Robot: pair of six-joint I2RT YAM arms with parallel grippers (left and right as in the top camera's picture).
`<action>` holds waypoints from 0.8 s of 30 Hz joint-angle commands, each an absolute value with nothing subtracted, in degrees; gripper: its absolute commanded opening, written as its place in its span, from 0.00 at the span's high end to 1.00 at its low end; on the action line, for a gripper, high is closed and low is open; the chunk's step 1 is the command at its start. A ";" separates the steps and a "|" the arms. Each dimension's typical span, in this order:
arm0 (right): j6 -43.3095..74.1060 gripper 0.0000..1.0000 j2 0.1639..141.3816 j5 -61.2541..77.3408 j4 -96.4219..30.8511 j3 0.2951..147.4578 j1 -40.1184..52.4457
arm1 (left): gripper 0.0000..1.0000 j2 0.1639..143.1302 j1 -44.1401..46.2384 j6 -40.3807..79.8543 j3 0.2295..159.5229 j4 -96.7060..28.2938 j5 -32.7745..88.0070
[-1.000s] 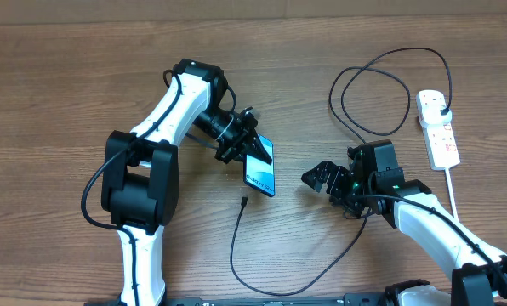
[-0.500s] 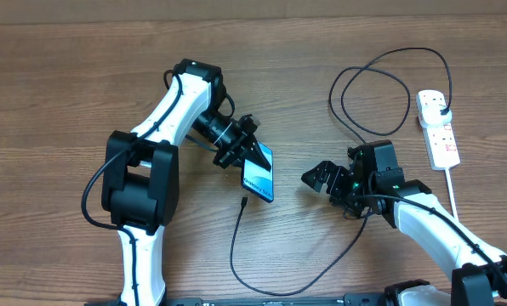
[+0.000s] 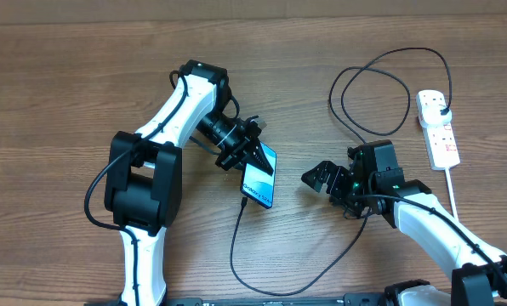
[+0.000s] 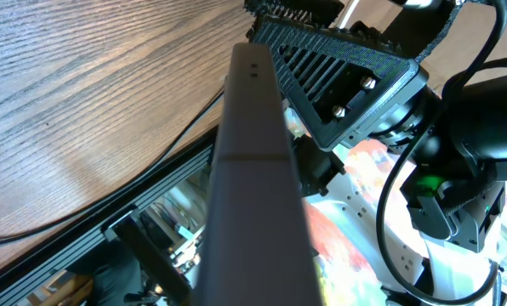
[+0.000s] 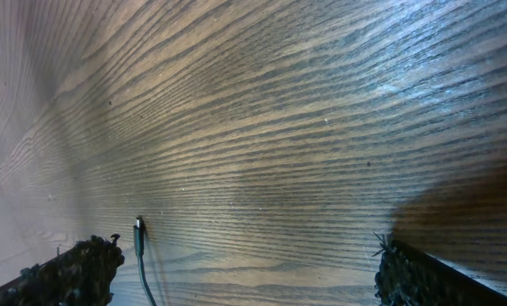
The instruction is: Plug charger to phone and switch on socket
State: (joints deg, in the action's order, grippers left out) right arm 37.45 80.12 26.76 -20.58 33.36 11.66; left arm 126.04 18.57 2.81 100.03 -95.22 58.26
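Wooden desk, bearing all items; left gripper, centre, clamped tight on the far end of the phone, which is held tilted with its screen facing up and its near end low; right gripper, right of the phone and apart from it, jaws spread wide and empty. Socket, white, lying at the far right edge, red switches visible. Charger, looping from a black plug at the socket's far end round to the near centre, its connector tip just at the phone's near end, contact not discernible.
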 commanded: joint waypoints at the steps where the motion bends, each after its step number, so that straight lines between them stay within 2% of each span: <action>1: 37.01 0.00 80.23 26.37 -20.27 33.76 11.55 | 0.96 125.47 18.83 1.65 101.34 -95.50 59.37; 24: 37.01 0.00 80.23 26.37 -20.27 33.76 11.55 | 0.96 125.47 19.27 2.02 101.34 -95.48 60.10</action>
State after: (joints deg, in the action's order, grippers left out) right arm 37.47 80.12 26.74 -20.53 33.36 11.66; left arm 126.04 18.70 2.79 100.03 -95.13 58.28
